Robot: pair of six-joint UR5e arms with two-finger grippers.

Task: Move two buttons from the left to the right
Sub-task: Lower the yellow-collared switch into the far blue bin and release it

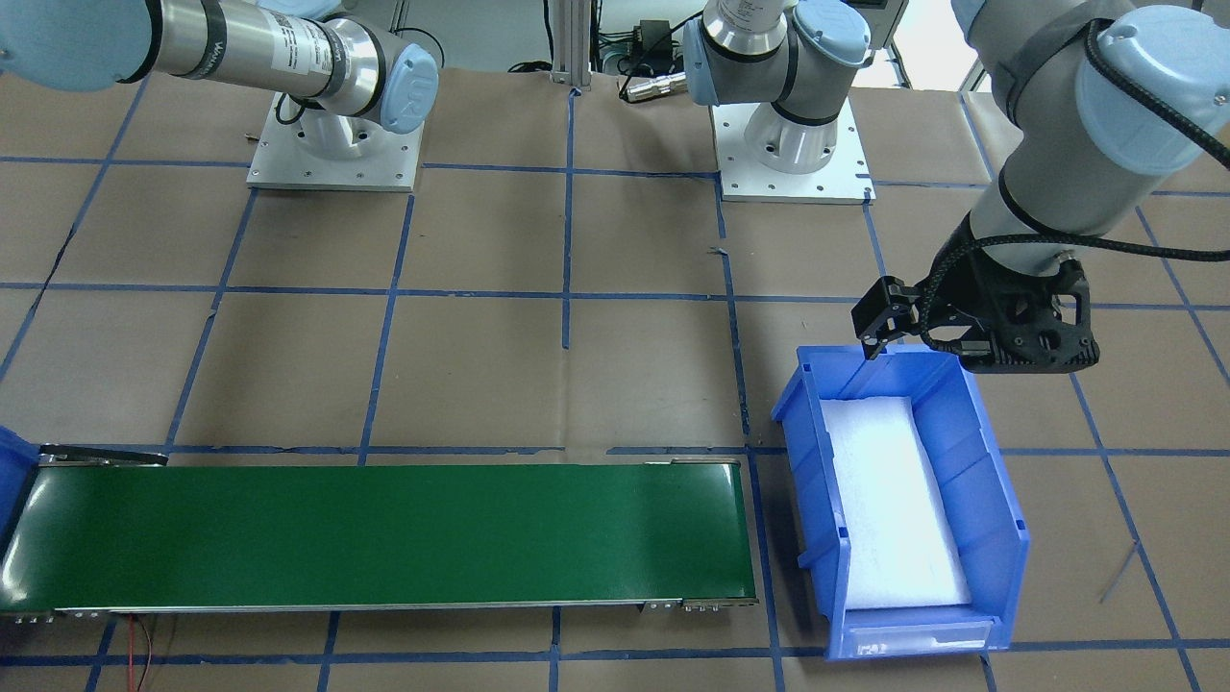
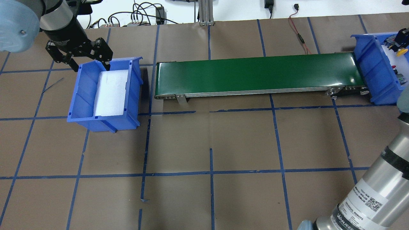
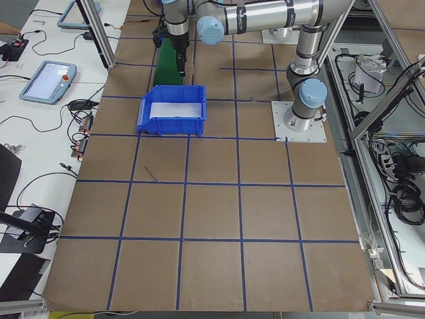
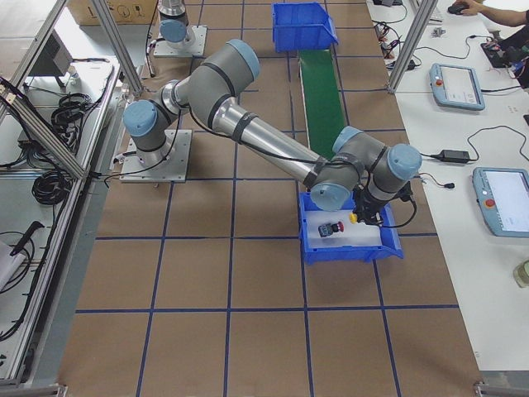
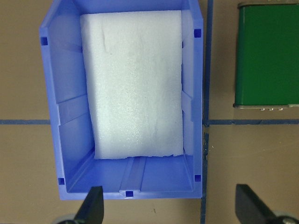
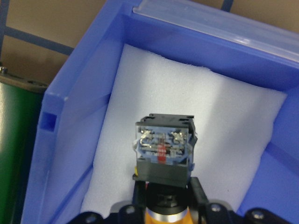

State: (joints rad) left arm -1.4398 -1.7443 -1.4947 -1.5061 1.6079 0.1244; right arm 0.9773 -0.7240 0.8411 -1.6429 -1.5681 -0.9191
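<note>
So, the right claw is clamped on the yellow button. It grips it down at the neck, with the yellow cap tucked in by the fingers and the blocky grey-black end sticking out away from the wrist. That button hangs over the white foam inside the blue bin at the right end of the table. I can't tell from these shots whether it's touching the foam or just above it. The red button sits on that same foam, just beside the claw, so both buttons are at the right-hand bin. Moving outward, one end of the green belt butts up against that bin, and the belt runs across the brown table with its blue tape grid toward the other side. Over there the left claw is spread wide with nothing in it. It hovers over the far rim of the second blue bin, which stands just off the belt's left end. The left wrist view looks straight down into that bin, with one dark fingertip at the bottom edge on each side and a white foam pad lining the floor.
</note>
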